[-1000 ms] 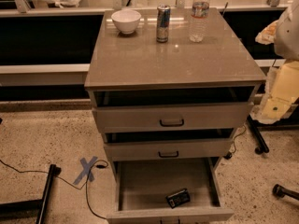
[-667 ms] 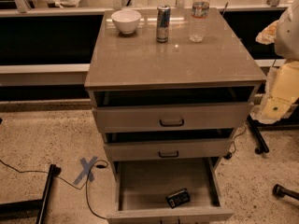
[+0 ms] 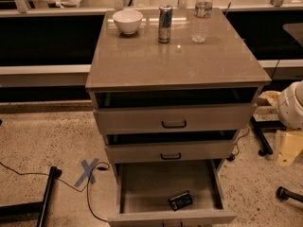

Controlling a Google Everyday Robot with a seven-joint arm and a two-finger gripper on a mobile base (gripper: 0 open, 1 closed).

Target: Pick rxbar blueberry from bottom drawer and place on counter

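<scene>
Step in hand: reach, nothing grasped yet. The snack bar (image 3: 180,200) lies flat on the floor of the bottom drawer (image 3: 144,188), close to the drawer's front wall and a bit right of middle. It is turned slightly askew. The drawer is pulled fully out, well forward of the tabletop's (image 3: 175,65) front edge.

My end effector (image 3: 289,148) is, as far as I can judge, the pale piece low at the frame's right edge. It sits out past the tabletop's right edge and well apart from the bar. I cannot tell whether it is wide or narrow, and it holds nothing that I can see.

To do this well:
- Come in from the front and descend straight down.
- The middle drawer (image 3: 170,151) and top drawer (image 3: 174,118) both stick out a little above, so a slanted approach risks clipping them.
- Align across the bar's short side and match its skew.
- The bar is thin, so go low, nearly to the drawer floor.
- Watch the front wall just beside it.

For the placing, a bowl (image 3: 128,21) sits near the back left corner, a can (image 3: 164,17) at mid back edge and a bottle (image 3: 202,14) toward the back right corner. Aim for the front half of the tabletop, well away from all three.
</scene>
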